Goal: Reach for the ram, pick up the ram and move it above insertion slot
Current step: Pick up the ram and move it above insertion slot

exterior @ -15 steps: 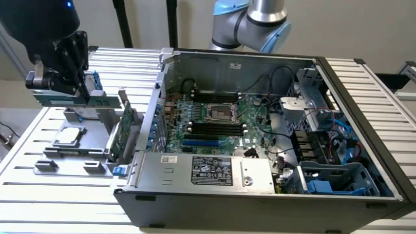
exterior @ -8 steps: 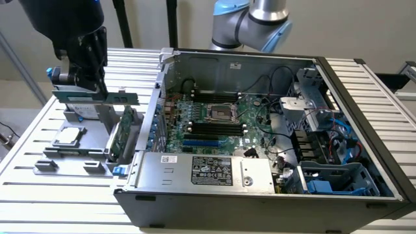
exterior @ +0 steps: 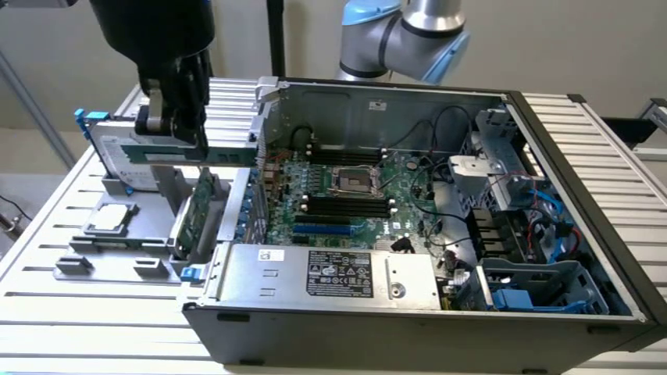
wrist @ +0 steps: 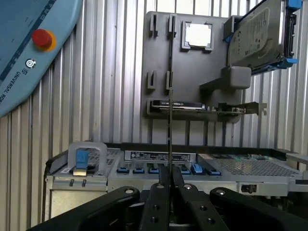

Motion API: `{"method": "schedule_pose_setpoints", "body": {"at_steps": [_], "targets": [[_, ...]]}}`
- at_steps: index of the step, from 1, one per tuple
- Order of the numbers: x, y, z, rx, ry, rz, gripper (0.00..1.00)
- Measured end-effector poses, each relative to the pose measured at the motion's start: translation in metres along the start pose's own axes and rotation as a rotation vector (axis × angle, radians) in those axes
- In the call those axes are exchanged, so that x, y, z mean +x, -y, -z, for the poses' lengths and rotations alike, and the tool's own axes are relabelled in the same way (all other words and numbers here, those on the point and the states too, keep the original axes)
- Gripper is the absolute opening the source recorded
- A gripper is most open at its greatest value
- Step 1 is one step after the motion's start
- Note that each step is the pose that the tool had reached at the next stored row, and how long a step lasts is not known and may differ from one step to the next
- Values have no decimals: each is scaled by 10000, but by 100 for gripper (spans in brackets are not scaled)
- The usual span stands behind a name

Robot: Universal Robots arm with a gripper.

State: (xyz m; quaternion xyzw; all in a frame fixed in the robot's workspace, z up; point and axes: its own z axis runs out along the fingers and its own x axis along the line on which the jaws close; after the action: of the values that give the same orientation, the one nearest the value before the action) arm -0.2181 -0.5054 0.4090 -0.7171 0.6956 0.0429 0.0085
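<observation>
Exterior view: hard drive [exterior: 130, 152] and expansion card [exterior: 203, 215] below; gripper [exterior: 186, 134] pinches ram [exterior: 198, 156] left of open case [exterior: 417, 312].

- The exterior view is looking down from high in front of the open computer case [exterior: 417, 234], taking in the slatted worktop [exterior: 62, 312].
- The wrist view is looking close past the hand [wrist: 169, 185] over the case [wrist: 159, 159].
- Both are sharing the grey parts holder [exterior: 125, 234] [wrist: 192, 72] beside the case.

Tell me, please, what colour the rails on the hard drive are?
Blue; the hard drive shows its rails best in the wrist view.
</observation>
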Motion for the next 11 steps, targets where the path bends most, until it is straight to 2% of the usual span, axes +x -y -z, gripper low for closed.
{"method": "schedule_pose_setpoints", "body": {"at_steps": [11], "targets": [[2,503,24,-7,15,1,13]]}}
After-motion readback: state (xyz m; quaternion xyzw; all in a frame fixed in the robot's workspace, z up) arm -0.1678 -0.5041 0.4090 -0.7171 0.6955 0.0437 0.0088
